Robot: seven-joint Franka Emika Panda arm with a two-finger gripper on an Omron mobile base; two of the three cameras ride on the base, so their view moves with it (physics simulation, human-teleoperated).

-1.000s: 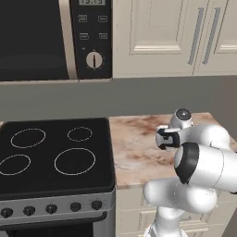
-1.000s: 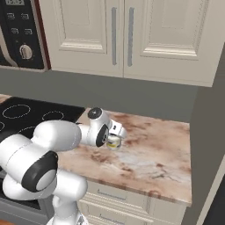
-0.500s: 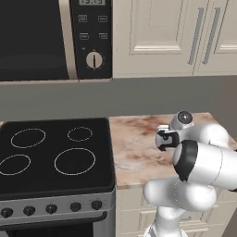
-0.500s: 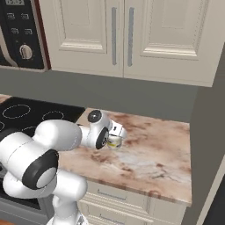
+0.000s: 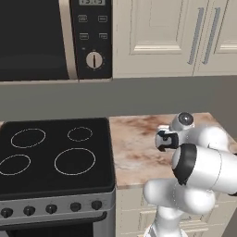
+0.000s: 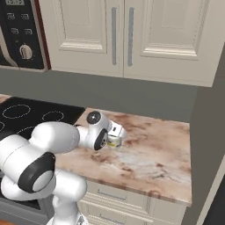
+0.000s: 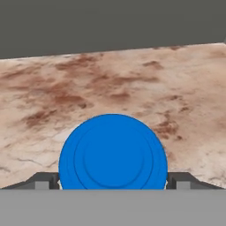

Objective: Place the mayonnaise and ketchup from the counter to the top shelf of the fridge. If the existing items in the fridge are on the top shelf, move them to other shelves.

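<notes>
On the marble counter point(image 6: 158, 149), right of the stove point(image 5: 51, 157), the mayonnaise jar point(image 7: 113, 152) with blue lid stands between the gripper point(image 7: 113, 180) fingertips; jaws wide, either side, grip not confirmed. Judged later stage: ketchup already gone from the counter, mayonnaise still to be shelved.

stove point(image 5: 53, 157) left of counter point(image 6: 154, 154), jar point(image 7: 113, 152) on counter, cabinets point(image 6: 132, 35) above

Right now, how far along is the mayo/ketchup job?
The ketchup looks done, the mayonnaise is left. In hand: the hand straddles a blue-lidded jar, likely the mayonnaise, which stands on the marble counter; a finger flanks each side, grip unconfirmed. Left: lift it, shelve it.
</notes>
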